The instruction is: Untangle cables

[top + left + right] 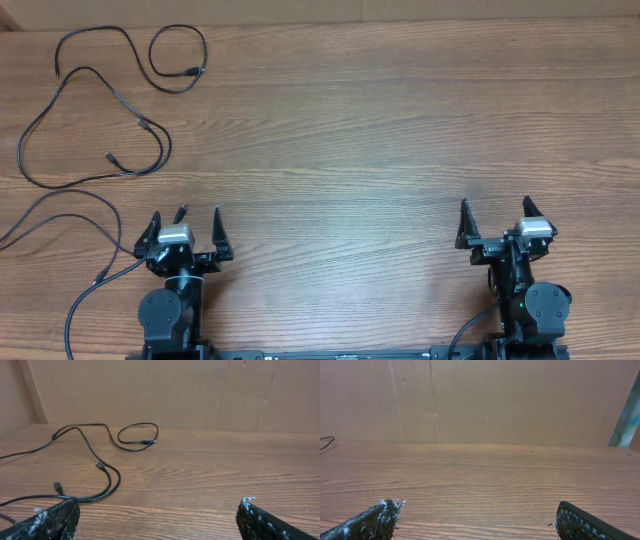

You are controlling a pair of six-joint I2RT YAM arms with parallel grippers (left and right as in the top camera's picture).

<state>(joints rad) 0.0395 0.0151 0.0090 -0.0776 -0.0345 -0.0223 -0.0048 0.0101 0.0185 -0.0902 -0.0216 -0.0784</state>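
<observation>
The cables lie as loose black curves at the table's far left. One thin cord ends in a small round loop with a plug (pixel 190 72). Another sweeps in a wide curve round a plug (pixel 143 123) to an end (pixel 110 158). The left wrist view shows the small loop (pixel 148 441) and two plug ends (pixel 99 465) ahead and to the left. My left gripper (pixel 187 218) stands open near the front edge, short of the cords, nothing between its fingers. My right gripper (pixel 495 208) stands open at the front right, far from them.
Thicker black wires (pixel 60 215) trail across the front left toward the left arm's base (pixel 165 310). A brown cardboard wall (pixel 175 390) closes the table's far side. A short bit of black cord (pixel 326 440) shows at the left edge of the right wrist view.
</observation>
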